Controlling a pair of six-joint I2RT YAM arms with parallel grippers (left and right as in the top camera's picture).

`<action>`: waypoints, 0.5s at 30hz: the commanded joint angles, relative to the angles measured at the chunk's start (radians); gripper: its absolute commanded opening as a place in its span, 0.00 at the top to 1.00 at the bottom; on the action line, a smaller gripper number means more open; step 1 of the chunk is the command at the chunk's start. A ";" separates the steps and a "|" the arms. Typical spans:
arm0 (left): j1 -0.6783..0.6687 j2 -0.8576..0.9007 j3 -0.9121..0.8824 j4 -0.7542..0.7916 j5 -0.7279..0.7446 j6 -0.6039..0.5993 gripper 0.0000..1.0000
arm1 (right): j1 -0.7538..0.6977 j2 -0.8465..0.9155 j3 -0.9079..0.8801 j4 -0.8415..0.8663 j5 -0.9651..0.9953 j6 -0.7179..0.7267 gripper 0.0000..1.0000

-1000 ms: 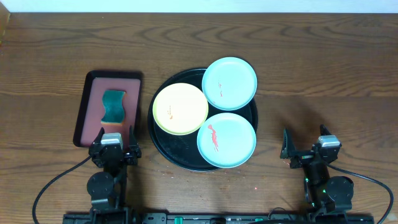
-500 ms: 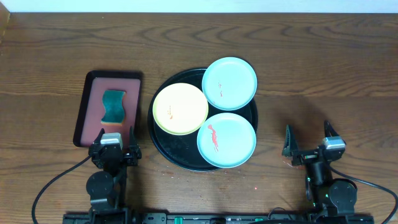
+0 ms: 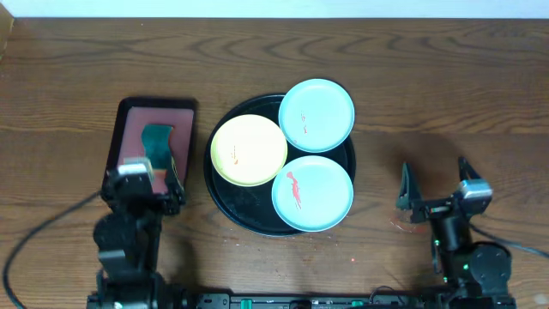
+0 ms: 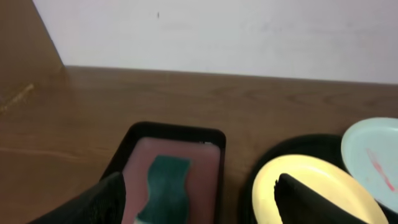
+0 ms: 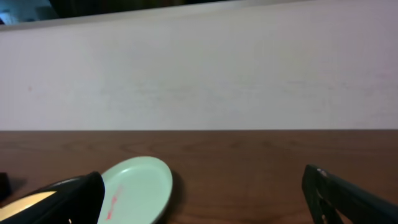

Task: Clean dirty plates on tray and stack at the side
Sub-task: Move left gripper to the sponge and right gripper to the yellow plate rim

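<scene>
The round black tray [image 3: 238, 207] holds three plates: a pale yellow plate [image 3: 249, 150] at left, a mint-blue plate [image 3: 316, 115] at the back right, and a mint-blue plate [image 3: 312, 193] at the front, each with red-orange smears. My left gripper [image 3: 147, 167] is open and empty, over the near end of the dark-red tray, left of the plates. In the left wrist view the yellow plate [image 4: 311, 186] and a blue plate [image 4: 373, 158] show at right. My right gripper [image 3: 436, 182] is open and empty, right of the black tray. The right wrist view shows a blue plate [image 5: 137, 186].
A dark-red rectangular tray [image 3: 129, 120] at left holds a green sponge [image 3: 159, 142], also seen in the left wrist view [image 4: 163, 186]. A pale wall runs behind the table's far edge.
My left arm has risen and moved forward over the near end of the red tray. My right gripper has risen and shifted a little to the right.
</scene>
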 commanded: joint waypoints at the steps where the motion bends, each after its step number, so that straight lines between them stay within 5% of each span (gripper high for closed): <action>1: -0.004 0.124 0.162 -0.067 0.002 -0.012 0.23 | 0.002 0.118 0.131 -0.043 -0.045 -0.013 0.01; 15: -0.003 0.681 0.842 -0.673 0.002 -0.012 0.23 | 0.002 0.729 0.772 -0.525 -0.155 -0.012 0.01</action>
